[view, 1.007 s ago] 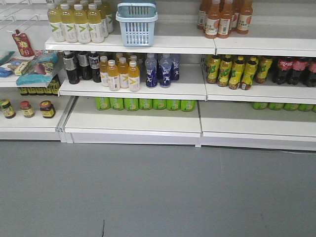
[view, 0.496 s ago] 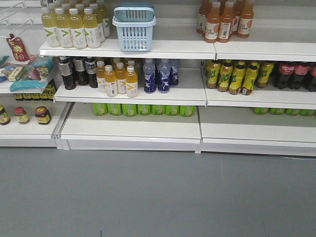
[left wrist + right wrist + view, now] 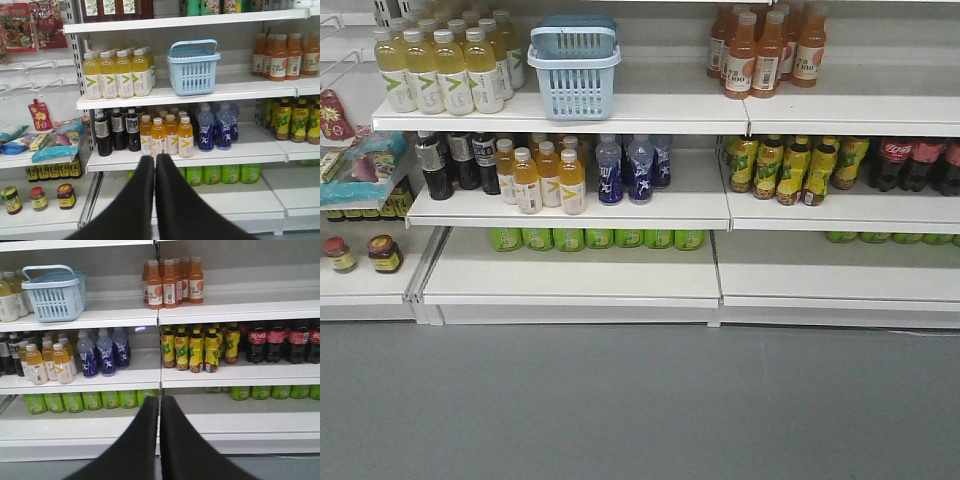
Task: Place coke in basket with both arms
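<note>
Several coke bottles (image 3: pixel 895 162), dark with red labels, stand at the right end of the middle shelf; they also show in the right wrist view (image 3: pixel 257 341). The light-blue basket (image 3: pixel 574 70) stands on the upper shelf, left of centre, and shows in the left wrist view (image 3: pixel 194 70) and the right wrist view (image 3: pixel 54 295). My left gripper (image 3: pixel 155 157) is shut and empty, well short of the shelves. My right gripper (image 3: pixel 159 399) is shut and empty, also short of the shelves. Neither arm shows in the front view.
Pale yellow bottles (image 3: pixel 435 70) stand left of the basket, orange bottles (image 3: pixel 760 50) to its right. The middle shelf holds black, orange, blue (image 3: pixel 630 168) and yellow-green bottles (image 3: pixel 790 170). Green cans (image 3: pixel 590 238) line the lower shelf. Jars (image 3: pixel 382 253) and snack bags are at the left. Grey floor (image 3: pixel 640 410) lies in front.
The front view has shifted: the shelves and basket now sit lower and further left in the frame. No gripper shows in the earlier frames.
</note>
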{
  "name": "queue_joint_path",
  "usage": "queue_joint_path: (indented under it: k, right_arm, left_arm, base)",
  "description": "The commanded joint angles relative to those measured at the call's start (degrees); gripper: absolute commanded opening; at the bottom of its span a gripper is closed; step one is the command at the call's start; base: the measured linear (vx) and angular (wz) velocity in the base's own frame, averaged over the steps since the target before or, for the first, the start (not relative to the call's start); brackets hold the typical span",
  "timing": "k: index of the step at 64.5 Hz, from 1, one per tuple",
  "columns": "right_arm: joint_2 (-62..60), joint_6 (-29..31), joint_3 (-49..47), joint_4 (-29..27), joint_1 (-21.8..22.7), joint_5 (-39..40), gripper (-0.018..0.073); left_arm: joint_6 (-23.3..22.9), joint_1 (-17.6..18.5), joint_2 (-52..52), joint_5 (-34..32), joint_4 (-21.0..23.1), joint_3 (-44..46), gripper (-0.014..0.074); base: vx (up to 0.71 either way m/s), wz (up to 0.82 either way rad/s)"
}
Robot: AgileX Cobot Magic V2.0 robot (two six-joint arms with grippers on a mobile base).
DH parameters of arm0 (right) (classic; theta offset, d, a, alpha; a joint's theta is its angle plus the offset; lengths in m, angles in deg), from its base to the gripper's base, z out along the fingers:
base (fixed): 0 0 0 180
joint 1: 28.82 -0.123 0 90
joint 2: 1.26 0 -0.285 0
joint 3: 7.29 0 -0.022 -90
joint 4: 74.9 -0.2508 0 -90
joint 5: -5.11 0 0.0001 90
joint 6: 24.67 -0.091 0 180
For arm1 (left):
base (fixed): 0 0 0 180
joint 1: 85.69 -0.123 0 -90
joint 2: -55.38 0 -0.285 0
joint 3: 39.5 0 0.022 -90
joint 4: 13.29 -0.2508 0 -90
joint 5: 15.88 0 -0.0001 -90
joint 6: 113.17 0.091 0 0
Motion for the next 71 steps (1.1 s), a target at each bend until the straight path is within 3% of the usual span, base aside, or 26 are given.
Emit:
queue_joint_path:
  k: [1, 71]
  right_arm:
    - [-1.01, 0.39, 0.61, 0.58, 0.32, 4.09, -0.0004]
    - [-1.01, 0.39, 0.61, 0.58, 0.32, 4.09, -0.0004]
  left_arm:
    - [-0.43, 0.38, 1.07, -3.93, 0.63, 0.01, -0.0006]
    - [-0.43, 0.38, 1.07, -3.93, 0.63, 0.01, -0.0006]
  base:
    - [0.14, -0.04]
    - [0.18, 0.00]
